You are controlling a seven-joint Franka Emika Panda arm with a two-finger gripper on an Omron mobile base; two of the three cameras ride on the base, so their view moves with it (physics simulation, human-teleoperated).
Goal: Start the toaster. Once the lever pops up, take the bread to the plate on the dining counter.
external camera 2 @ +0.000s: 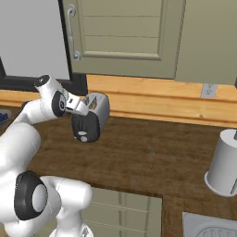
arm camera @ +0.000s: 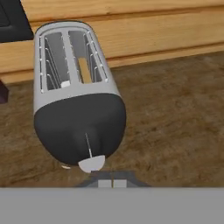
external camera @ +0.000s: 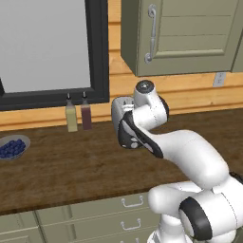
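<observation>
On the dark wood counter (external camera: 57,166), going left to right from the window side, stand a bowl of blueberries (external camera: 13,147), two bottles (external camera: 78,112) against the wall, then the toaster (external camera 2: 90,117), and well off to its right a roll of paper towels on a stand.

The step in hand looks like waiting for the toaster to pop the bread up. Its black end panel faces the arm, and the lever (arm camera: 91,163) sits at the bottom of a short slot in that panel. A tan edge of the bread (arm camera: 85,70) shows down inside one of the top slots. To do this well, the fingertips should keep off the lever tab and not push sideways, since a light toaster could slide or tip on the counter.

In the hand view the gripper (arm camera: 112,183) sits just below the lever, very close to it; contact cannot be judged. Its tips appear drawn together with no visible gap, holding nothing.
</observation>
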